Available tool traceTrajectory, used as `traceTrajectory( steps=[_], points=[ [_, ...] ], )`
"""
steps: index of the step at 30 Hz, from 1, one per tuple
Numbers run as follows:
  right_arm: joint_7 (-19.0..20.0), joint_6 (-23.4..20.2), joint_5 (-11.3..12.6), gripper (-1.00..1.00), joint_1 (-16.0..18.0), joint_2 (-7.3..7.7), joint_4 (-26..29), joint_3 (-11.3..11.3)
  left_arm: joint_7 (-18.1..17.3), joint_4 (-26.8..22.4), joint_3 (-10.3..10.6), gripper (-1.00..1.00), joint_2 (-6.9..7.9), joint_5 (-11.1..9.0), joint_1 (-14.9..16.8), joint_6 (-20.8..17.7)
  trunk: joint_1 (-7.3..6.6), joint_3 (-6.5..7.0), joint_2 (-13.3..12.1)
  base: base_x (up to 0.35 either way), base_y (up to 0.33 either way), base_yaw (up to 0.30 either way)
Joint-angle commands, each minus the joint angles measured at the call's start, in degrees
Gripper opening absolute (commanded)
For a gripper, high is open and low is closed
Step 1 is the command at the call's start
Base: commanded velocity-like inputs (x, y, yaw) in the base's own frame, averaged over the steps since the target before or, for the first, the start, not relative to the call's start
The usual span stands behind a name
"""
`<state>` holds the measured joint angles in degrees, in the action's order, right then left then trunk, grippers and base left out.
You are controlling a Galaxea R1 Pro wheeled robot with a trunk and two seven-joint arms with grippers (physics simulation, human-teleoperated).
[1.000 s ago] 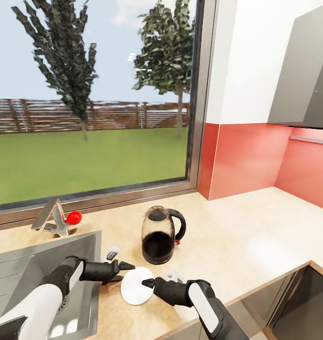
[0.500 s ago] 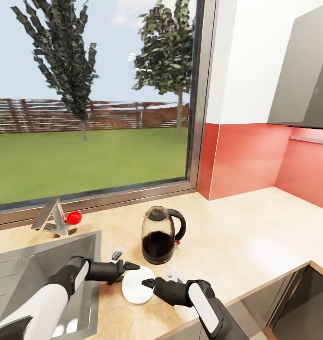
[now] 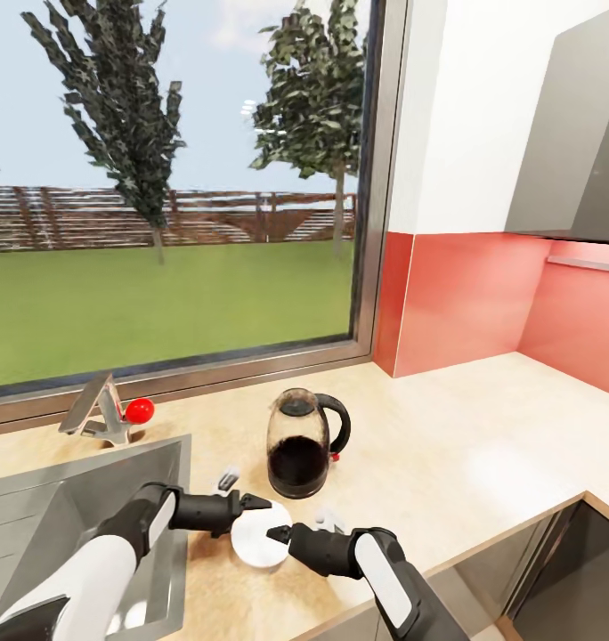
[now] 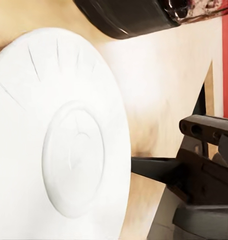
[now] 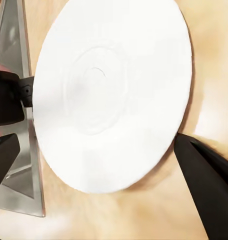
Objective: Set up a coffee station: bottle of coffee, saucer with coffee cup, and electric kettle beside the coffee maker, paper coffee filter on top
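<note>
Overhead, from the head view, I had both pincers at the saucer [image 3: 258,539] on the table [image 3: 483,445]: the left pincer [image 3: 251,504] at its rim on the sink [image 3: 82,499] side, the right pincer [image 3: 278,534] at its right edge. The electric kettle [image 3: 303,443] stood just behind the saucer. From this angle I could not tell how wide either pincer stood.

From the left wrist view, the saucer [image 4: 54,145] lay flat on the wood with the kettle's dark base [image 4: 129,17] beyond it and the right pincer [image 4: 159,167] opposite; my own fingers gave no reading.

From the right wrist view, one dark finger [image 5: 206,175] sat against the saucer [image 5: 109,95] rim; the opening remained unclear.

I judged the task early: saucer unplaced, and cup, filter, coffee bottle and coffee maker all outstanding.
</note>
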<state>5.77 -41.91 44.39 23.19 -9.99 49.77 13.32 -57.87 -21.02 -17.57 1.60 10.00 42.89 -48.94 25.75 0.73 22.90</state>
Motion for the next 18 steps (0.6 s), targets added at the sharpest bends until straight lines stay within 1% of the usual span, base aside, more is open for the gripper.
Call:
traceTrajectory(
  steps=[1, 4, 7, 18],
  points=[
    [0.21, -0.24, -0.58, 1.0, -0.01, -0.01, -0.01, 0.49, -0.32, -0.02, -0.27, 1.0, -0.14, 1.0, 0.01, -0.21, 0.03, -0.04, 0.02, 0.0, 0.0, 0.0],
    [0.16, -0.22, -0.55, 1.0, -0.01, -0.01, 0.03, 2.11, -0.32, -0.06, -0.27, 1.0, -0.19, 0.99, 0.01, -0.24, 0.03, -0.04, 0.02, 0.0, 0.0, 0.0],
    [0.13, -0.2, -0.54, 1.0, -0.02, -0.01, 0.05, 2.91, -0.32, -0.07, -0.27, 1.0, -0.2, 1.05, 0.01, -0.27, 0.03, -0.04, 0.02, 0.0, 0.0, 0.0],
    [0.12, -0.19, -0.54, 1.0, 0.0, -0.01, 0.05, 3.29, -0.32, -0.06, -0.19, 1.0, -0.2, 1.11, 0.01, -0.28, 0.03, -0.04, 0.02, 0.0, 0.0, 0.0]
  ],
)
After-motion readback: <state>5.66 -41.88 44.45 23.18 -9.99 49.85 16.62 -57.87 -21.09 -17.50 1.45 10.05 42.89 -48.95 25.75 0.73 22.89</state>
